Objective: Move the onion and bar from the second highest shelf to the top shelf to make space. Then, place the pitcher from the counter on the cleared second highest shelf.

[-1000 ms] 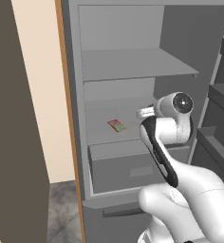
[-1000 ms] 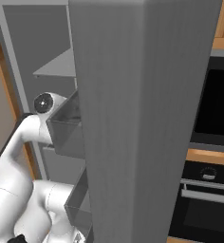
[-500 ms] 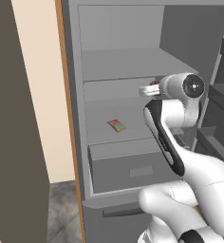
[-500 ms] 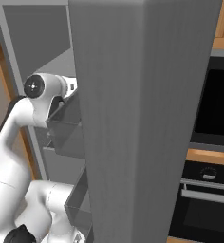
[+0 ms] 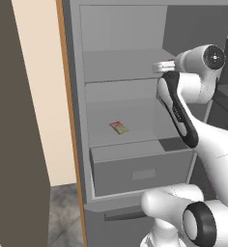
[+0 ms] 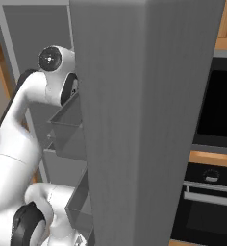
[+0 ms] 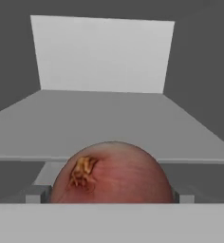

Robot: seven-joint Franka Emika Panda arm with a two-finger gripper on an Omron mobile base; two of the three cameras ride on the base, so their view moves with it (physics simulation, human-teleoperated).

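The reddish-brown onion (image 7: 112,173) fills the bottom middle of the hand view, held between the fingers (image 7: 37,194). My gripper (image 5: 159,66) is shut on it and hovers at the front edge of the top shelf (image 5: 121,67), at the right side of the fridge cavity. In the hand view the top shelf (image 7: 109,123) stretches away flat and bare behind the onion. The yellow-red bar (image 5: 118,127) lies flat on the second highest shelf (image 5: 140,118), left of centre and below the gripper. The pitcher and the counter are out of view.
A grey drawer box (image 5: 140,166) sticks out under the second highest shelf. The open fridge door (image 6: 134,120) with its bins (image 6: 67,120) stands close on the arm's right. A wooden side panel (image 5: 67,120) borders the cavity on the left. A black oven (image 6: 216,101) is at the far right.
The arm has risen from the level of the second highest shelf to the level of the top shelf, carrying the onion. The bar has stayed in place.
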